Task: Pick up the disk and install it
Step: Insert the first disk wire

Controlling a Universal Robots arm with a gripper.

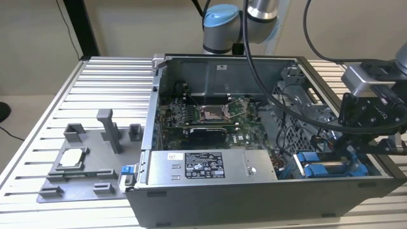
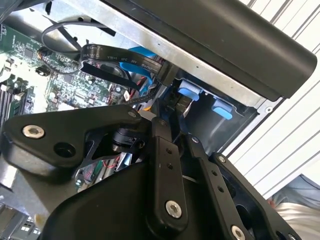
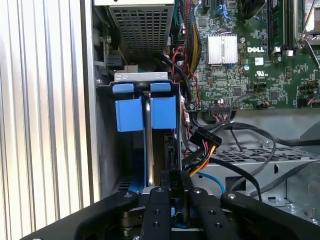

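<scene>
**Disk seated edge-on in the drive bay, hand directly over it**

The open computer case (image 1: 267, 143) lies on the slatted tabletop (image 1: 95, 90). The hand (image 1: 365, 143) sits low over the corner of the case at the exterior view's right, above the drive bay (image 1: 330, 167), where bright blue carrier tabs are visible.

In the first wrist view the disk (image 3: 148, 145) stands on edge inside the bay (image 3: 107, 150), its blue carrier rail running down one slot beside a second blue-tabbed slot. Its long axis runs along the slot, from the blue tabs toward the hand (image 3: 172, 192). The two finger linkages lie close together at the near end of the disk and appear closed on its edge, though the contact itself is partly hidden by the links. The second wrist view shows the hand (image 2: 170, 125) reaching under the case wall (image 2: 210, 45) toward the same blue tabs (image 2: 189, 92).

The disk therefore lies straight ahead of the hand along the hand's own approach axis, with no sideways offset apparent. By judgement, pick-up is complete and insertion is well advanced. Cable bundles (image 3: 200, 145) run just beside the bay, and the power supply (image 1: 203, 164) lies right next to it, just past the blue-tabbed end.
</scene>
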